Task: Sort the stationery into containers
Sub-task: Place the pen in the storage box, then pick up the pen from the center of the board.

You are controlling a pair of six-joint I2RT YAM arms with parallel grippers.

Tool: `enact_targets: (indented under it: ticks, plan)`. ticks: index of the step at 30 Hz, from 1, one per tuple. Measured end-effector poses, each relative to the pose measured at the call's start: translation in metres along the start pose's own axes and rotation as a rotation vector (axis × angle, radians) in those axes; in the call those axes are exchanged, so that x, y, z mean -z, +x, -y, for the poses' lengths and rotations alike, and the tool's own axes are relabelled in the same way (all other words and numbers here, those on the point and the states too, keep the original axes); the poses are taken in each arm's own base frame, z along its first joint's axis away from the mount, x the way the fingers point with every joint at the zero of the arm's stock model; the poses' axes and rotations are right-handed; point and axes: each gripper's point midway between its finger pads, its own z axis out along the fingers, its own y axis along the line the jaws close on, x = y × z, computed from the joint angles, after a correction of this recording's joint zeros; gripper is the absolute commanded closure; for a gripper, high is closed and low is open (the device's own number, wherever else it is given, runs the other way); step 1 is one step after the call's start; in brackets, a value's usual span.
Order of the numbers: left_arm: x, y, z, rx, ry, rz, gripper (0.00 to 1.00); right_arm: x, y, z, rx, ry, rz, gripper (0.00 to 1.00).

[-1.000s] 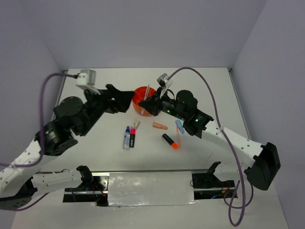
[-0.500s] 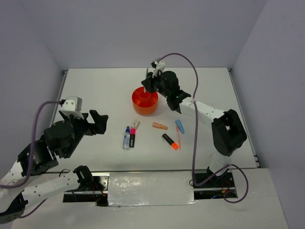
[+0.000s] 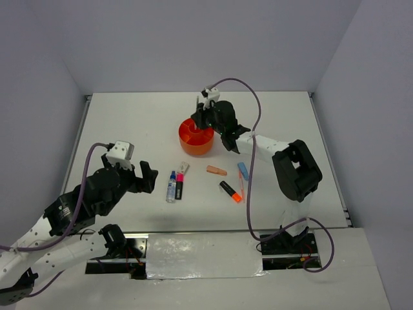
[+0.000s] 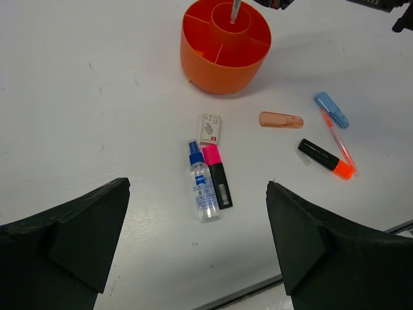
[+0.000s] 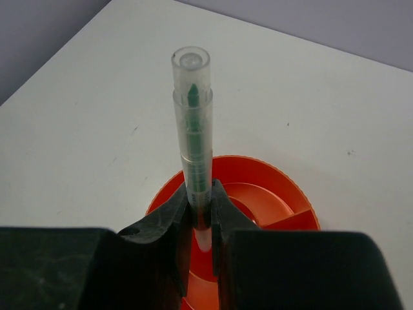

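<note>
Over organiser (image 5: 284, 178), right pincer (image 5: 200, 204) clamps clear pen (image 5: 193, 123), seemingly upright.

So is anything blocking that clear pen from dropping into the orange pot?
Nothing visible. The right tool holds the pen upright directly over the orange organiser, and its lower end appears to be inside the central tube already.

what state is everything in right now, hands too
right hand, shut on clear pen
organiser, upright
clear pen, upright, lower end in the organiser's central tube
left hand, open, empty
blue-capped spray bottle, lying flat, capped
pink-black highlighter, lying flat beside that bottle
orange-black highlighter, lying flat
peach piece, lying flat
light-blue piece, lying flat
orange pen, lying flat
white piece, lying flat
</note>
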Motion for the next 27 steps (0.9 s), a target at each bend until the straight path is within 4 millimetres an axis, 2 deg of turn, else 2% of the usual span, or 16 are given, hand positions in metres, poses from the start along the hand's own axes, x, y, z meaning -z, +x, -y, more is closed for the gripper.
enact_targets:
  ticks: [3, 4, 6, 10, 12, 14, 15, 18, 23, 27]
  plan:
    - [0.002, -0.002, 0.002, 0.010, 0.018, 0.009, 0.01, -0.003, 0.006, 0.001, -0.002, 0.001, -0.007, 0.79]
    - [0.002, -0.002, 0.002, 0.012, 0.021, 0.011, 0.01, -0.004, 0.009, 0.002, -0.003, 0.001, -0.011, 0.68]
    - [0.003, -0.002, 0.003, 0.015, 0.027, 0.012, 0.01, -0.004, 0.014, 0.002, -0.010, 0.001, -0.022, 0.64]
    - [0.003, -0.003, 0.003, 0.017, 0.029, 0.015, 0.01, -0.001, 0.027, 0.003, -0.019, 0.000, -0.032, 0.38]
    - [0.002, -0.004, 0.003, 0.019, 0.030, 0.016, 0.01, 0.001, 0.034, 0.004, -0.024, 0.000, -0.043, 0.30]
    - [0.002, -0.004, 0.003, 0.020, 0.033, 0.016, 0.01, 0.006, 0.040, 0.004, -0.032, -0.002, -0.053, 0.13]
    - [0.002, -0.004, 0.003, 0.018, 0.034, 0.015, 0.01, 0.010, 0.037, 0.003, -0.036, 0.000, -0.048, 0.01]
    - [0.002, -0.004, 0.004, 0.010, 0.041, 0.015, 0.01, 0.021, 0.017, -0.001, -0.031, -0.006, -0.015, 0.00]
    - [0.001, -0.004, 0.003, 0.011, 0.039, 0.014, 0.01, 0.055, -0.055, -0.015, -0.021, -0.015, 0.116, 0.00]
    - [0.001, -0.005, 0.002, 0.014, 0.033, 0.014, 0.01, 0.096, -0.105, -0.021, -0.025, 0.017, 0.168, 0.00]
